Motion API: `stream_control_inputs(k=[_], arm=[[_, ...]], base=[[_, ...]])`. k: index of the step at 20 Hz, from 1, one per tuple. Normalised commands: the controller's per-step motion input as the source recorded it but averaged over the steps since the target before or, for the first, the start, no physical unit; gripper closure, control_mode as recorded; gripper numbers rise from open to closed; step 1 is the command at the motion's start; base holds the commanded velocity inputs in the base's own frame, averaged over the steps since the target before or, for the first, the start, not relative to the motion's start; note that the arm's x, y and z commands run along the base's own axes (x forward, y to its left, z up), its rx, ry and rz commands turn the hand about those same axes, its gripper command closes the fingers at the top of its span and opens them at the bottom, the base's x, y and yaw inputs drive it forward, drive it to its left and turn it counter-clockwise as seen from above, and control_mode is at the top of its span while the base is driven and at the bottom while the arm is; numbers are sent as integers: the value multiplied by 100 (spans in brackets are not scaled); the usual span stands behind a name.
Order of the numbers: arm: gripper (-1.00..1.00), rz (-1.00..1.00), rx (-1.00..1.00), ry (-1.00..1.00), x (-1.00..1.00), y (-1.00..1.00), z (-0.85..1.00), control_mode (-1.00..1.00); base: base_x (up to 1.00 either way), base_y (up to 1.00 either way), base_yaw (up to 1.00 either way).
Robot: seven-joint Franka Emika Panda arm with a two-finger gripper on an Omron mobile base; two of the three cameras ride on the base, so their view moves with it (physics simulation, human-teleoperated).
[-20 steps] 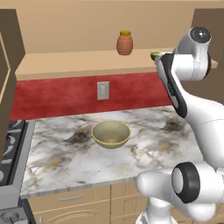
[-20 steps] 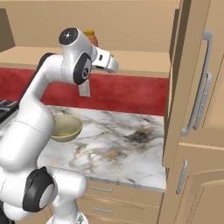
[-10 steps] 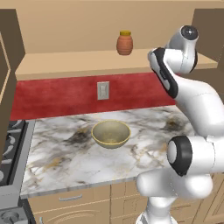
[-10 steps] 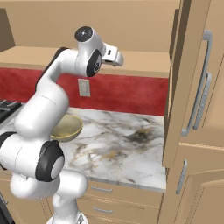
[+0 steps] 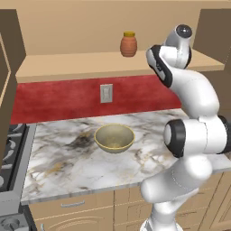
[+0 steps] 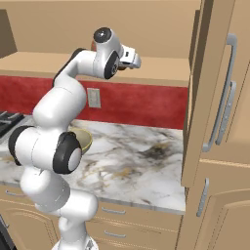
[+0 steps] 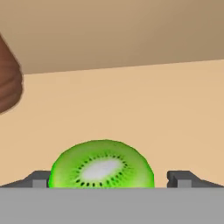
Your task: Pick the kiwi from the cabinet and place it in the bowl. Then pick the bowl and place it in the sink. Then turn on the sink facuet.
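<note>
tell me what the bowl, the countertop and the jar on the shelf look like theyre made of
Bowl: probably glazed ceramic, a dull yellow-olive with a paler rim and a smooth matte look.
Countertop: looks like polished marble, white with grey and brown veins.
Jar: orange-brown, maybe clay or glass; yellow lid, material unclear.

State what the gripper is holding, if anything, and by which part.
Nothing is held yet. In the hand view the kiwi lies between the open gripper, with a gap only at the right fingertip.
</note>
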Motion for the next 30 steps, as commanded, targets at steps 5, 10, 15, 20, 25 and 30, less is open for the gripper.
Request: stream_control_inputs(k=[5,10,15,20,25,30], arm=[[-100,3,0,0,26,0,-16,-100],[100,3,0,0,10,0,-17,-100],[100,2,0,0,-8,6,-11,-100],[100,0,0,0,-63,13,-11,-100],[100,0,0,-3,-100,32,-3,-100],[100,0,0,0,-100,57,-5,-100]], base=[[0,0,0],[0,0,0],[0,0,0],[0,0,0],[0,0,0],[0,0,0]])
